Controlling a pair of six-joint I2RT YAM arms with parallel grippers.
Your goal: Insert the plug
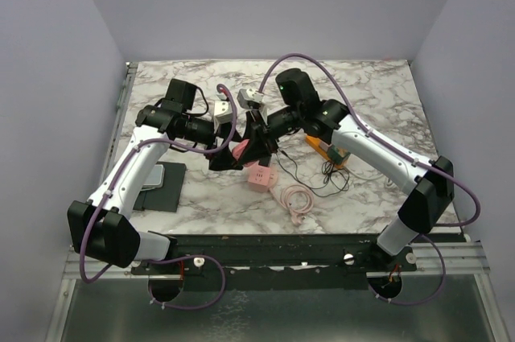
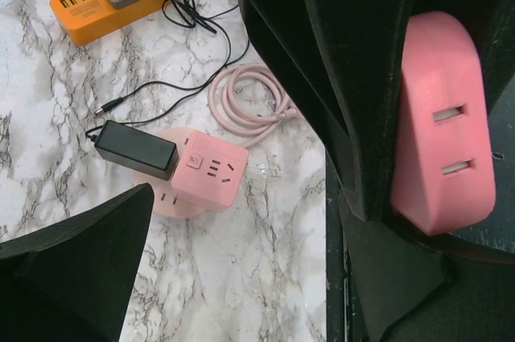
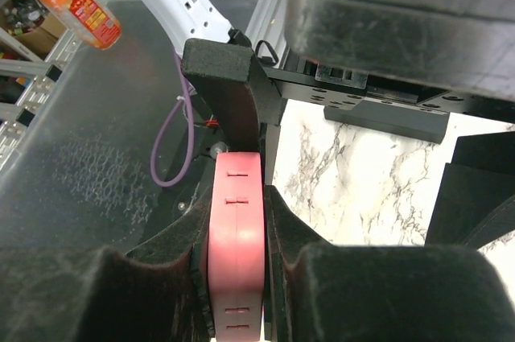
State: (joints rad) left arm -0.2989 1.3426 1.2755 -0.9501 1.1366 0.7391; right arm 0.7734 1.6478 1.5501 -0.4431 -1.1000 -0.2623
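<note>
We're clamping the pink plug [image 3: 236,197] in the R gripper [image 3: 238,294], jaws pressing on both flat sides, holding it in the air over the marble table [image 1: 362,84], above the pink socket cube [image 2: 211,169]. L gripper [image 2: 241,278] is hanging wide apart beside it, gripping nothing. Black adapter [image 2: 135,150] is sitting against the cube's side.
</note>
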